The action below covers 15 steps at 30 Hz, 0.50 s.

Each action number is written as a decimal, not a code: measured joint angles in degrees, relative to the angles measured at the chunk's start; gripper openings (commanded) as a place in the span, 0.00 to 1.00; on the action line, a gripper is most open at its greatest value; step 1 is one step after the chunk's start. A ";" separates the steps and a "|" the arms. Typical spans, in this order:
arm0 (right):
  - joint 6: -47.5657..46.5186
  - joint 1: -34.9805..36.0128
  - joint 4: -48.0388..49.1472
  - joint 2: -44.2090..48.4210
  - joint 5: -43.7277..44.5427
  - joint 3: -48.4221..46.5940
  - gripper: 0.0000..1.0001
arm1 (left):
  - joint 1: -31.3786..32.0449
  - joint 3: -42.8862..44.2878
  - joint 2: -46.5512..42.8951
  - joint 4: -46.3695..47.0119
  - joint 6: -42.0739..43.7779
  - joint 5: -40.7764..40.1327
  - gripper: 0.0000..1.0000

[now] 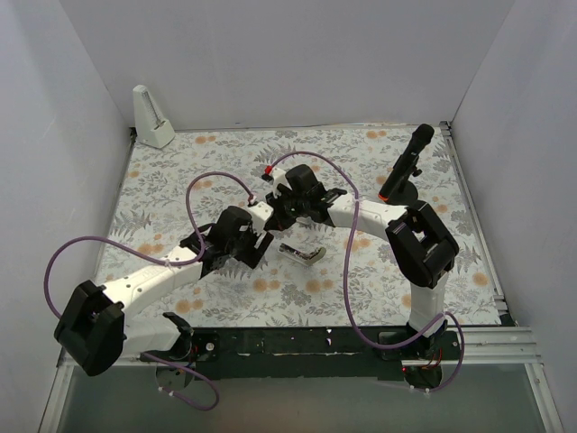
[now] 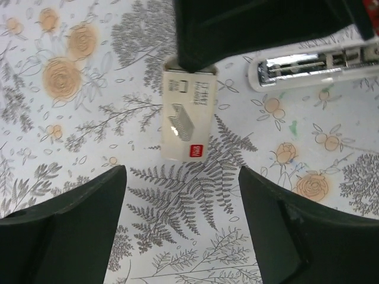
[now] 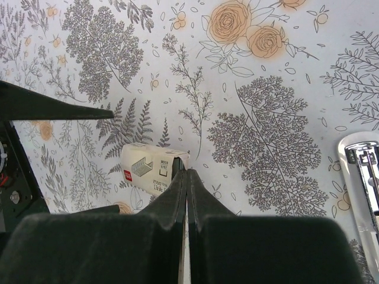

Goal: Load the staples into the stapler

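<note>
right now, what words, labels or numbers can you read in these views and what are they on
Nothing is sharp enough to quote.
staple box: rows of black print above a drawing of staples, too small and blurred to read in either wrist view.
red logo on the staple box: white marks inside it, unreadable.
stapler: no lettering shows on the part in view.
</note>
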<state>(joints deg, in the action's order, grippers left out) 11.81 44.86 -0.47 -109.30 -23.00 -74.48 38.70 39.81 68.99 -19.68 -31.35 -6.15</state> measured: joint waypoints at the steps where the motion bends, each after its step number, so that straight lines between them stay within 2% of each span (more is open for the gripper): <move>1: 0.24 0.00 0.00 0.00 -0.02 0.00 0.01 | 0.00 0.00 -0.37 0.00 -0.94 -0.90 0.82; 5: 1.92 -0.02 0.61 0.00 -0.04 0.02 0.01 | -0.35 0.17 -4.81 0.02 -10.58 -7.74 0.83; 6: 2.47 -0.02 0.87 0.00 -0.02 0.04 0.01 | -0.52 0.20 -6.47 0.04 -14.34 -9.86 0.77; 8: 3.41 -0.02 1.53 0.00 -0.02 0.20 0.01 | -0.94 0.20 -9.94 0.13 -21.27 -12.90 0.75; 15: 7.58 -0.02 5.22 0.07 0.79 3.15 0.01 | -2.21 -6.82 -24.85 3.30 -51.23 -17.14 0.69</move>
<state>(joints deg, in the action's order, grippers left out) 19.40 44.84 4.75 -109.23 -22.22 -71.33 36.49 32.99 44.14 -16.38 -82.59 -23.29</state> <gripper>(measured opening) 0.021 0.699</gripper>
